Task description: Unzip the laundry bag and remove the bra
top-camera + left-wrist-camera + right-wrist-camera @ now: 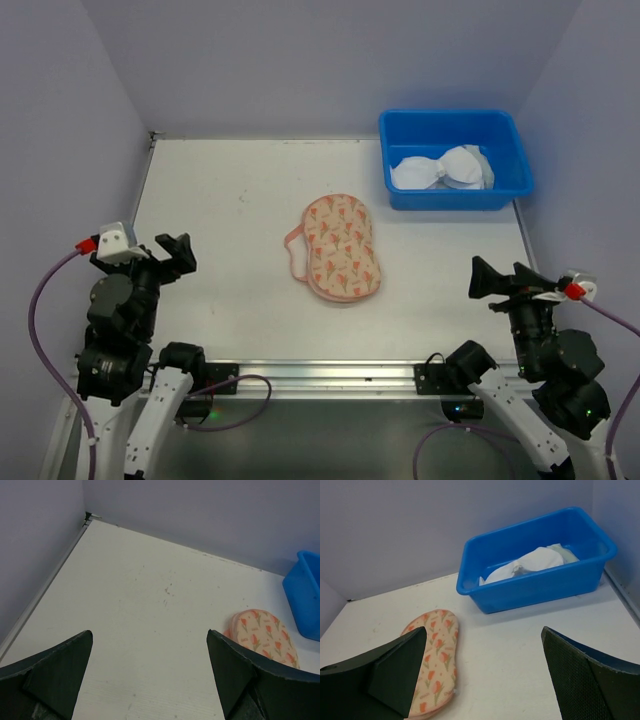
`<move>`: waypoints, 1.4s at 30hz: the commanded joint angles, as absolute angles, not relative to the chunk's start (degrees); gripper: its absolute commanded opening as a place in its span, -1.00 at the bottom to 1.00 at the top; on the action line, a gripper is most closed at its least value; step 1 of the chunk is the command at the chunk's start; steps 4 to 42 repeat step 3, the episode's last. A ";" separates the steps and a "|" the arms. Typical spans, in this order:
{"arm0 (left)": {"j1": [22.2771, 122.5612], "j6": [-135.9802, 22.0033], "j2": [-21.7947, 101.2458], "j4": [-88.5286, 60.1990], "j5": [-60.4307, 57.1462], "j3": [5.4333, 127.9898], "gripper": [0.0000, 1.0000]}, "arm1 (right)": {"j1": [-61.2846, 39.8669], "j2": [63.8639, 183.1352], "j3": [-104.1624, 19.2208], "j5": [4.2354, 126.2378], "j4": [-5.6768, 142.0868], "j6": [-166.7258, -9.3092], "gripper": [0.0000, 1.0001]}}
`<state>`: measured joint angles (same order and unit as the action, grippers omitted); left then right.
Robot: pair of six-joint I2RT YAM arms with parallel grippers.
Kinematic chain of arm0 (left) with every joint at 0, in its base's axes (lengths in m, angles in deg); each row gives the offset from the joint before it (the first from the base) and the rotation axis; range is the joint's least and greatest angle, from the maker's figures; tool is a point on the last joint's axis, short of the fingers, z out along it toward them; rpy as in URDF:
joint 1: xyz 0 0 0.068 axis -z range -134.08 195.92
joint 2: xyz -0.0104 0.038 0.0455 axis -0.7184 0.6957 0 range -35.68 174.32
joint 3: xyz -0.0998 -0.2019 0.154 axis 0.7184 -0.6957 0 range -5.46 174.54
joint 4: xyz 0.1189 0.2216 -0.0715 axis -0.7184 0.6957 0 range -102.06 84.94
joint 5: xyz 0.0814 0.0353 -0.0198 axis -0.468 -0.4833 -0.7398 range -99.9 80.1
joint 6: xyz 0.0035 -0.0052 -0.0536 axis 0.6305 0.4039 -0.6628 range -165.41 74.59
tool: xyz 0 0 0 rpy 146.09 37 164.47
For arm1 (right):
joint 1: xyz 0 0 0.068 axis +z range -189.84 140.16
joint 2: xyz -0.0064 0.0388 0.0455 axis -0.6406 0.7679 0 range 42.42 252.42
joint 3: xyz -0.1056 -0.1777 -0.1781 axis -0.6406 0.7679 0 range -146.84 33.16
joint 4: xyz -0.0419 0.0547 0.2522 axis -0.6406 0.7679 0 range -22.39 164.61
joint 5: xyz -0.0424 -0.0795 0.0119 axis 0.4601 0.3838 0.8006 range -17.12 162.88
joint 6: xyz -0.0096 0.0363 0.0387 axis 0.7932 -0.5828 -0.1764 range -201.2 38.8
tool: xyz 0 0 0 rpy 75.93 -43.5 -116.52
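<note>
The laundry bag (341, 248) lies flat and closed in the middle of the table, cream-peach with orange tulip print and a pink strap (293, 256) on its left side. It also shows in the left wrist view (265, 635) and the right wrist view (437, 652). A white bra (445, 168) with two rounded cups rests in the blue tub, seen as well from the right wrist (525, 564). What the bag holds is hidden. My left gripper (172, 255) (150, 635) is open, well left of the bag. My right gripper (480, 281) (484, 630) is open, to the bag's right.
A blue plastic tub (455, 118) (545, 587) (305, 595) stands at the back right corner. Lilac walls close off the back and both sides. The table's near edge carries a metal rail (320, 372) between the arm bases.
</note>
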<state>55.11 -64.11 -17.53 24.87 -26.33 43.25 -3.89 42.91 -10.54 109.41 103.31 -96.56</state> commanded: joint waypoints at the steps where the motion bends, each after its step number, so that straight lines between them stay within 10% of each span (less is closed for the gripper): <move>1: 55.50 -65.01 -16.00 20.20 -25.46 42.18 1.00 | -3.98 41.89 -10.43 109.70 101.01 -95.97 0.97; 42: 55.50 -65.01 -15.03 19.32 -24.32 41.57 1.00 | -3.98 42.07 -10.61 109.62 100.75 -95.88 0.97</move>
